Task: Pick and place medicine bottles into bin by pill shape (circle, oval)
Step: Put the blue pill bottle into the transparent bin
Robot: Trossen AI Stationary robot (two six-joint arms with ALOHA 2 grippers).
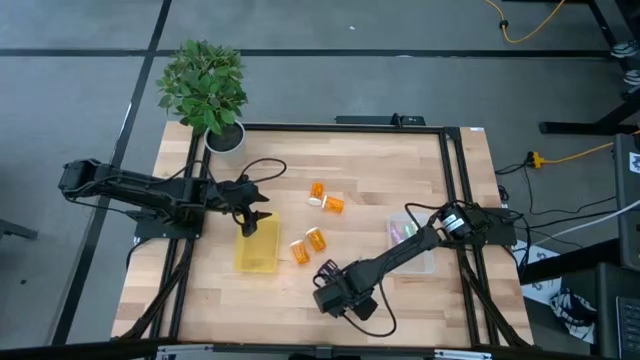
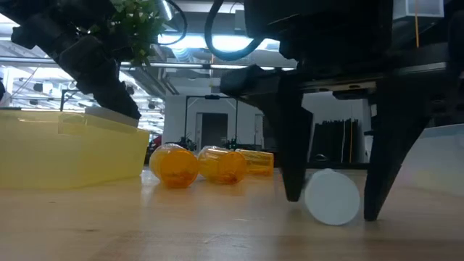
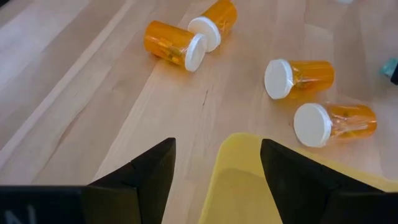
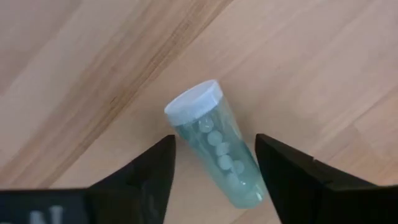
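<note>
My right gripper [image 4: 214, 171] is spread wide, its fingers on either side of a green vial [image 4: 216, 149] lying on bare wood near the table's front edge. My left gripper [image 3: 216, 168], also spread, hangs over the yellow tray's [image 3: 236, 186] end; four orange bottles [image 3: 174, 45] lie beyond it.

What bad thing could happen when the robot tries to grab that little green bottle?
The little green bottle lies on its side on the table, between the open fingers of the right gripper. Being round, it might roll or squirt out as the fingers close. It also lies slanted between them, so the grip could land crooked and the bottle might slip when lifted. The left gripper hangs open over the yellow tray, so the arms might bump if both go there.
</note>
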